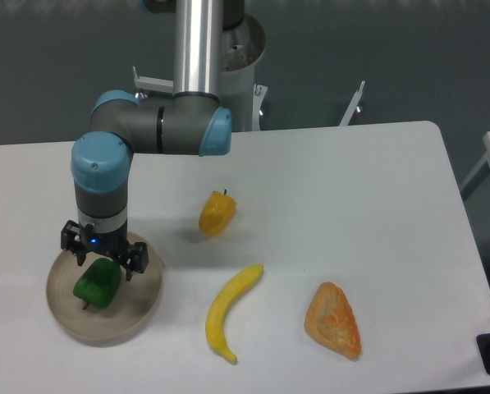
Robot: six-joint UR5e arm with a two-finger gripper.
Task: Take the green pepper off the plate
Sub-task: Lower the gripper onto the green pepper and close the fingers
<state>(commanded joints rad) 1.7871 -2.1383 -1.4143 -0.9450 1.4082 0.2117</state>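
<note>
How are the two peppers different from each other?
The green pepper lies on the plate; the yellow pepper sits on the bare table. The gripper hangs right over the green one, while the yellow one stands alone. Both look alike in size and blocky shape.

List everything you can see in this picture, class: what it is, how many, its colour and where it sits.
green pepper: one, green, on the plate
plate: one, beige-grey, front left of the table
yellow pepper: one, yellow-orange, mid-table
banana: one, yellow, front centre
orange wedge: one, orange, front right; what it is, I cannot tell
table: one, white
arm: one, grey and blue, reaching left
claw: one, black, open over the green pepper
</note>
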